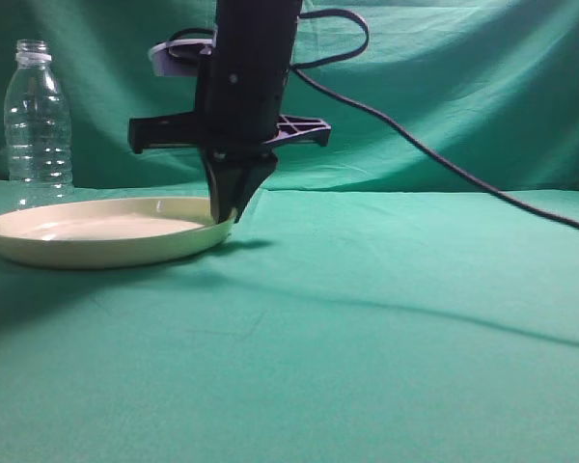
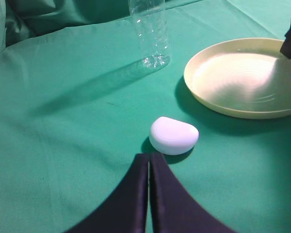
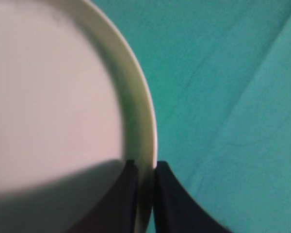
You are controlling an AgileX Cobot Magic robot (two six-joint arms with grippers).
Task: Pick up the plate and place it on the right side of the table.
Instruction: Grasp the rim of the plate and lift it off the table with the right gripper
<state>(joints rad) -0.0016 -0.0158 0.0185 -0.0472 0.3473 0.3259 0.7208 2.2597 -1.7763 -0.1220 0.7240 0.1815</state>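
Note:
The cream-yellow plate [image 1: 106,231] lies on the left part of the teal table [image 1: 386,318]. My right gripper [image 1: 230,207] comes down from above and is shut on the plate's right rim. In the right wrist view the rim of the plate [image 3: 53,97] runs between the two fingers of the right gripper [image 3: 145,167], one inside and one outside. The left wrist view shows the plate [image 2: 242,77] at the upper right. My left gripper [image 2: 149,158] is shut and empty, well short of the plate. It does not show in the exterior view.
A clear ribbed bottle [image 1: 39,121] stands upright behind the plate's left end and also shows in the left wrist view [image 2: 150,34]. A small white rounded object [image 2: 173,135] lies just ahead of the left gripper. A black cable [image 1: 444,159] hangs across the backdrop.

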